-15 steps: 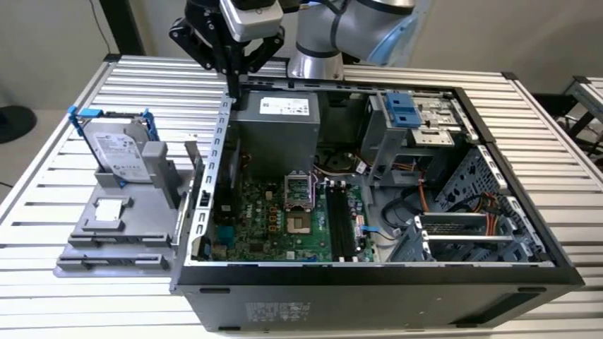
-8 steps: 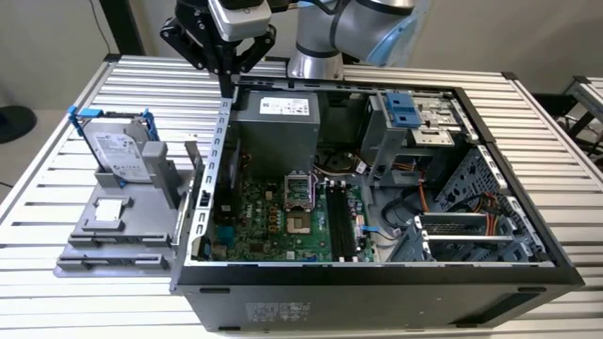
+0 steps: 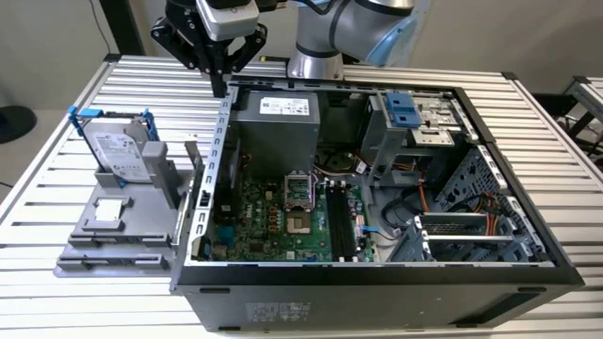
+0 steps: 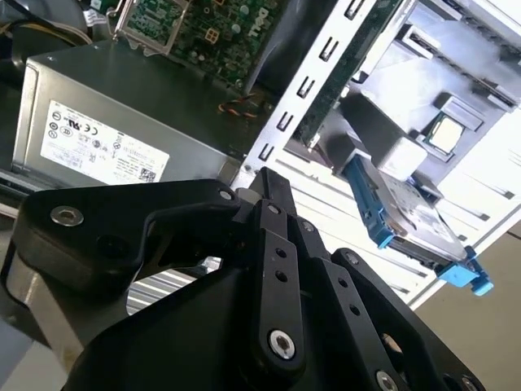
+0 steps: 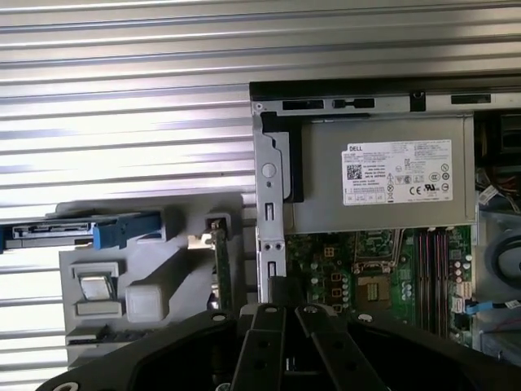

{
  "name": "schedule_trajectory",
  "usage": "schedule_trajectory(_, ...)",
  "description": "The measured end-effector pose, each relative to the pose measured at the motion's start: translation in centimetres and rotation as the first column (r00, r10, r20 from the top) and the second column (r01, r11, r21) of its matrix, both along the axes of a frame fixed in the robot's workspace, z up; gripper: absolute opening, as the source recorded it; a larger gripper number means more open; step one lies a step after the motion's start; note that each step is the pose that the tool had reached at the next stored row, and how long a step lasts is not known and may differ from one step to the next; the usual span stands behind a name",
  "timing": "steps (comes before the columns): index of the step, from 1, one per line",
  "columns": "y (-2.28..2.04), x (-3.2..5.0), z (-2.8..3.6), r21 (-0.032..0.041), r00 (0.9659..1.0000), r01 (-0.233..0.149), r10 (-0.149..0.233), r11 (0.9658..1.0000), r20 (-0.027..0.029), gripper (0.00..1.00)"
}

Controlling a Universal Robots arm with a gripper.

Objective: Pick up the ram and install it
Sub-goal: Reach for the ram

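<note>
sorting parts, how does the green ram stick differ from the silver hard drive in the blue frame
The thin green circuit-board ram stick is a bare narrow strip; the silver hard drive in its blue frame is a broader, thicker box. The ram stands close to the black metal computer case's wall; the drive stands farther from it. Both stand on edge in the grey plastic holder.

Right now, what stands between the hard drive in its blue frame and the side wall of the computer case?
The ram, upright on edge in the gray holder, as the first wrist view shows.
</note>
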State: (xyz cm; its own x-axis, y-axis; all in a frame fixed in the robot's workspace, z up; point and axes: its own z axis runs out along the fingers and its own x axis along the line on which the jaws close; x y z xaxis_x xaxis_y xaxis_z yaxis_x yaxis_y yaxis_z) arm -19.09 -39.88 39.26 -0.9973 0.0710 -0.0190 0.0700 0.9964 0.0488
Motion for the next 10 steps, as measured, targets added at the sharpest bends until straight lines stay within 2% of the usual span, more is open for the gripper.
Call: schedule_trajectory(10, 0.0, -2.25, 0.0, 0.0, 1.0, 0.0, 0.0, 1.0, 0.0, 0.0)
